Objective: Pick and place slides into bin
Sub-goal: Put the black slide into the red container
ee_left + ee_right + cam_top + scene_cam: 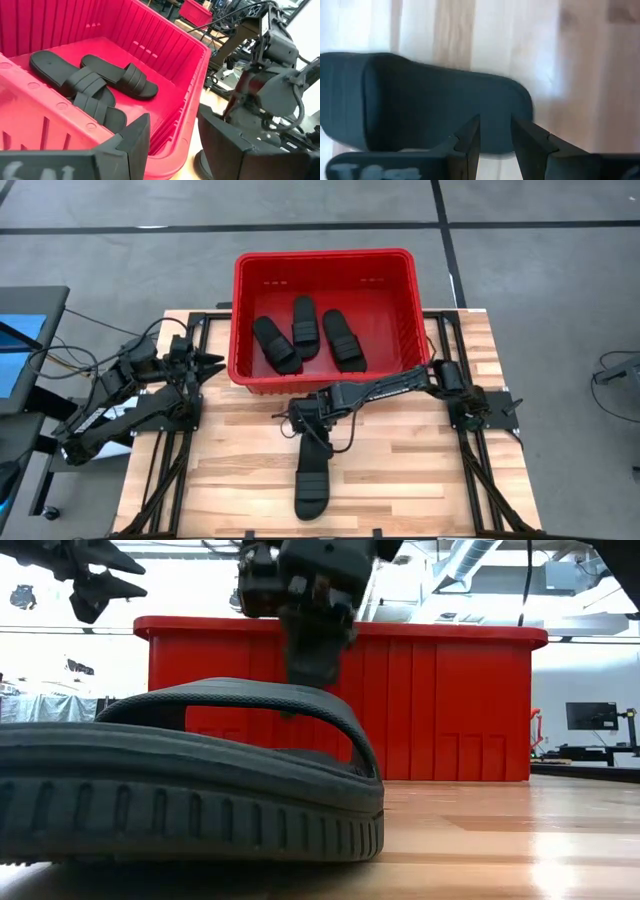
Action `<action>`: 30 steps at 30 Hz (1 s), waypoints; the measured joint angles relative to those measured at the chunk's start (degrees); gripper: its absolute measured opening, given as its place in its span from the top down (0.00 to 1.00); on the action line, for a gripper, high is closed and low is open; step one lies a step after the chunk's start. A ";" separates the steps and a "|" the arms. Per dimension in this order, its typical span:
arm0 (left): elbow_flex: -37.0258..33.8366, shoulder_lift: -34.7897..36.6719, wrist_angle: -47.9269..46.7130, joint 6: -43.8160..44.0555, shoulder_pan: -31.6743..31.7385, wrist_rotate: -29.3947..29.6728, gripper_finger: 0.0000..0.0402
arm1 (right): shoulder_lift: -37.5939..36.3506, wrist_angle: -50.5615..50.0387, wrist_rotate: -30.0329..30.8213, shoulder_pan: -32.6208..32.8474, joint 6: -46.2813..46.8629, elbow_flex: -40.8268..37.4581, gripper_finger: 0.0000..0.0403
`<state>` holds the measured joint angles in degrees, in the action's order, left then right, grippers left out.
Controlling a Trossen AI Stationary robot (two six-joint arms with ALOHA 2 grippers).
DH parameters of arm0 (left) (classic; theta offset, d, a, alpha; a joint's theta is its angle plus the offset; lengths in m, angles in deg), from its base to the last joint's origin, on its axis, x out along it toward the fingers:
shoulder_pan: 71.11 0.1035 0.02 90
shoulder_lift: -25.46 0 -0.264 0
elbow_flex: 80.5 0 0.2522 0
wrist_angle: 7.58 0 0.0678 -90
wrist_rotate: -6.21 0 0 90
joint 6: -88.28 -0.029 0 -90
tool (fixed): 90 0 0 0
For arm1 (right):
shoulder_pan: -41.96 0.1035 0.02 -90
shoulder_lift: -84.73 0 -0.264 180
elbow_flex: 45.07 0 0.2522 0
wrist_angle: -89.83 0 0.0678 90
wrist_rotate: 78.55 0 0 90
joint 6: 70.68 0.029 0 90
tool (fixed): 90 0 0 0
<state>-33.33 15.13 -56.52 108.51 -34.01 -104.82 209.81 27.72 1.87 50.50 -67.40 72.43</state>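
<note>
One black slide [311, 480] lies sole down on the wooden table, lengthwise from near the bin toward the table's near edge. My right gripper [312, 434] hangs over its far end, fingers slanting down with a narrow gap [495, 132] and nothing between them. The red bin [325, 257] stands at the far middle with three black slides [305, 330] flat on its bottom. My left gripper [212, 365] waits open by the bin's left wall, looking into the bin [165, 45]. My right gripper comes from above, slanting down, over the slide's far end [485, 100], beyond the strap [240, 695]. Whether its fingertips touch the sole, I cannot tell.
Bare wood [420, 470] lies to the right and left of the lone slide. Black frame rails [480, 470] run along both sides of the table. The bin's near wall [440, 700] stands just behind my right gripper. A screen [20, 345] sits off the table's left edge.
</note>
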 joint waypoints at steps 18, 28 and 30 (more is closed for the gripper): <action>0.00 0.00 -0.58 -0.07 0.00 1.98 0.61 | 2.67 0.22 -0.24 -0.81 -0.31 -0.24 0.75; 0.00 0.00 -0.66 -0.02 0.00 1.96 0.61 | 2.67 -0.53 6.72 -0.80 -0.27 -0.24 0.75; 0.00 0.00 -0.66 0.00 0.00 1.96 0.61 | 2.67 -0.67 6.70 -0.66 -0.27 -0.24 0.75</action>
<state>-33.33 15.13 -57.19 108.51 -34.01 -102.86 212.47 27.05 8.57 49.84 -67.67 72.19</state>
